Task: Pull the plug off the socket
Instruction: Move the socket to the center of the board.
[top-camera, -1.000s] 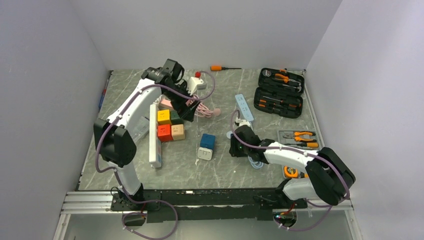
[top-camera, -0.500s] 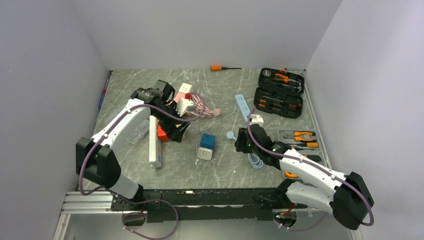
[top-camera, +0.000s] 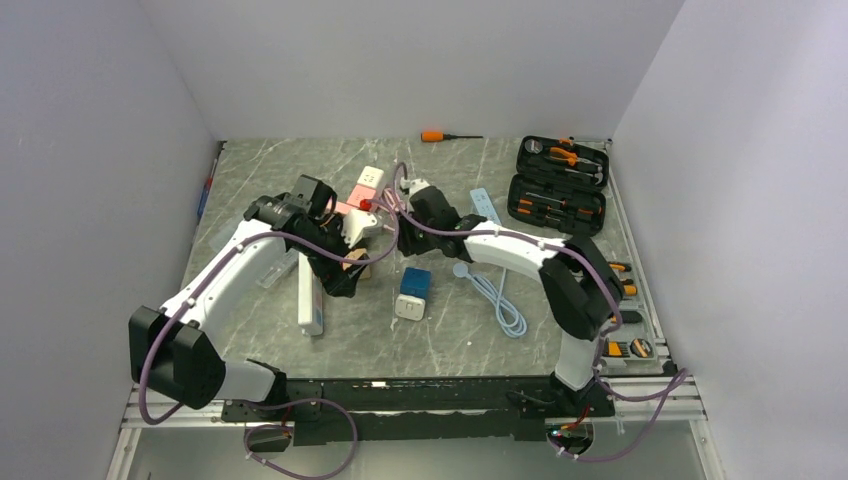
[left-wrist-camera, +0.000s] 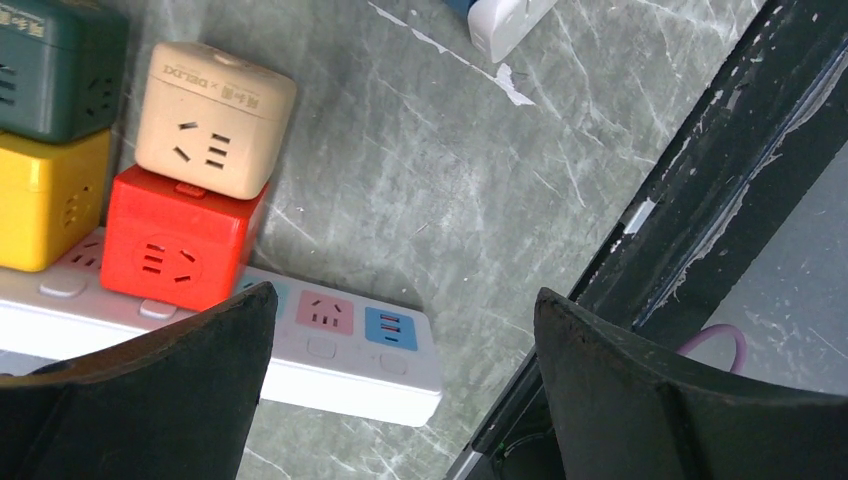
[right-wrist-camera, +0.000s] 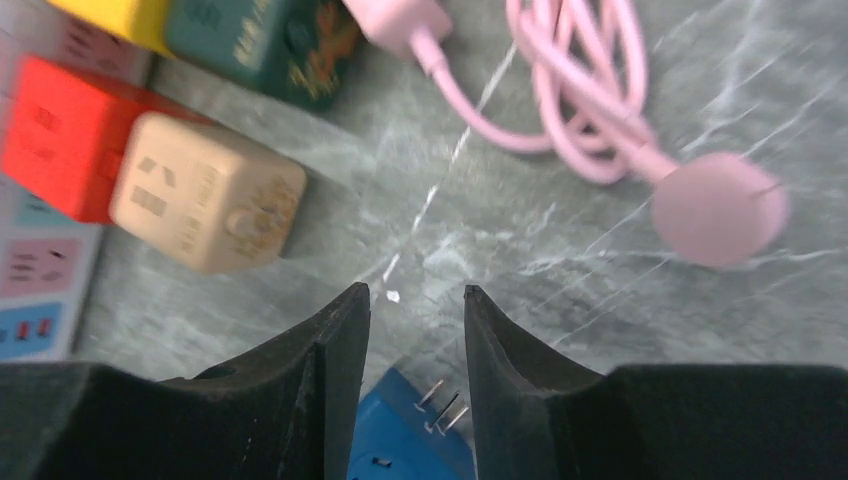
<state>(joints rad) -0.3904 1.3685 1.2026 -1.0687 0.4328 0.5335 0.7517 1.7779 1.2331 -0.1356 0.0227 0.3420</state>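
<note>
- the grey marble table carries a clutter of sockets.
- the white power strip lies at its left side, with cube adapters seated on it.
- the left gripper hangs over them, jaws spread wide, empty.
- the right gripper hovers just right of the cubes, jaws narrowly apart, gripping nothing.
- the red cube plug sits on the strip; it looks unpulled, so both grasp and pull remain.

Grey stone-look worktop, scratched white here and there. Lying on it: a long white power strip, a tan cube, a blue cube, a looped pale blue cord, a pink cord (round end, loose coils), an orange screwdriver by the far wall, an open black case far right.
</note>
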